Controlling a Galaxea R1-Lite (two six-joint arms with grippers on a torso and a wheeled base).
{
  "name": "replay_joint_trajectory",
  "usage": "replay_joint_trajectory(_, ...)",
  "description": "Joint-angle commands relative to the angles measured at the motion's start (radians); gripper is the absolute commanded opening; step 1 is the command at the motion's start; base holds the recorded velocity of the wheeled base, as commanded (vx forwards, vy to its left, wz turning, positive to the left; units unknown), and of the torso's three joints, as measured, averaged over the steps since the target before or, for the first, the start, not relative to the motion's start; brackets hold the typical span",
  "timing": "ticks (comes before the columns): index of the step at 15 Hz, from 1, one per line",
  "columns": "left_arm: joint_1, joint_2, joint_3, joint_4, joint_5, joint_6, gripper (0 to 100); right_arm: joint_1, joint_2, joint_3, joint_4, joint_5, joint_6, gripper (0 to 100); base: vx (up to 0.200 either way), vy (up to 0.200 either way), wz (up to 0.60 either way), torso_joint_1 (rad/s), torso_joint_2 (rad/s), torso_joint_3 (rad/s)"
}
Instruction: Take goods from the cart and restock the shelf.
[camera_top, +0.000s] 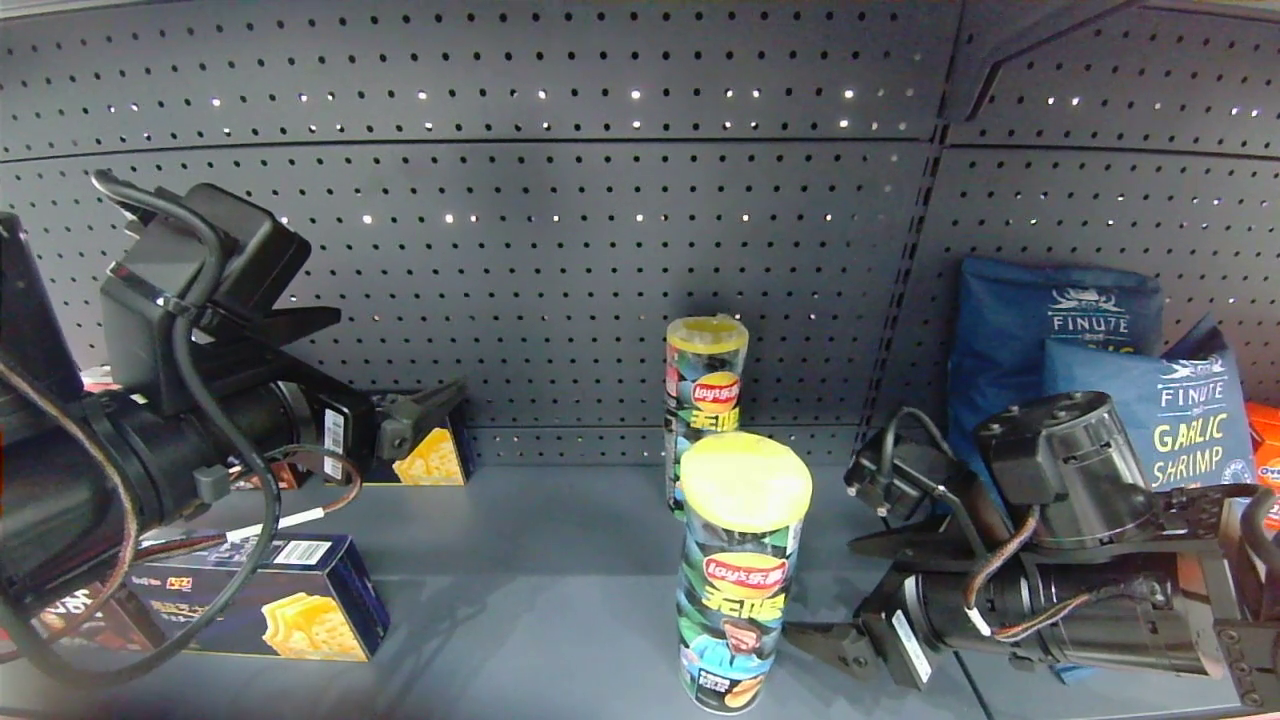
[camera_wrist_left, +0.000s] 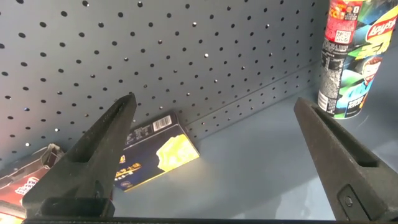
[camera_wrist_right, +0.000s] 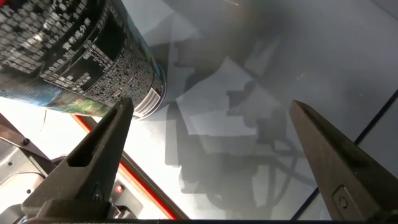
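Two tall chip cans with yellow lids stand on the grey shelf (camera_top: 540, 590): one near the front (camera_top: 745, 575), one behind it by the pegboard (camera_top: 706, 400). My right gripper (camera_top: 820, 590) is open, just right of the front can's lower part and not touching it. In the right wrist view the gripper (camera_wrist_right: 211, 109) gapes beside the can's printed side (camera_wrist_right: 81, 56). My left gripper (camera_top: 400, 350) is open at the shelf's left, above a dark cracker box (camera_top: 430, 455). The left wrist view shows that gripper (camera_wrist_left: 216, 102), the box (camera_wrist_left: 155, 152) and a chip can (camera_wrist_left: 351, 62) farther off.
A second cracker box (camera_top: 270, 600) lies at the front left under my left arm. Blue snack bags (camera_top: 1180, 420) lean at the back right with an orange packet (camera_top: 1265, 440) beside them. A red box (camera_wrist_left: 28, 180) lies left of the cracker box. The pegboard wall (camera_top: 560, 250) closes the back.
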Motion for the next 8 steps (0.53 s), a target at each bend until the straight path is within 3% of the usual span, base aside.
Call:
replay_joint_trajectory(1, 0.0, 0.006, -0.003, 0.0, 0.001, 0.0, 100, 0.005, 0.013, -0.003, 0.0, 0.001, -0.001, 100, 0.0, 0.0, 0.0, 0.0, 0.0, 0.0)
replay_joint_trajectory(8, 0.0, 0.009, 0.0, -0.003, 0.001, 0.0, 100, 0.001, -0.01, 0.008, 0.0, 0.001, -0.001, 100, 0.0, 0.0, 0.0, 0.0, 0.0, 0.0)
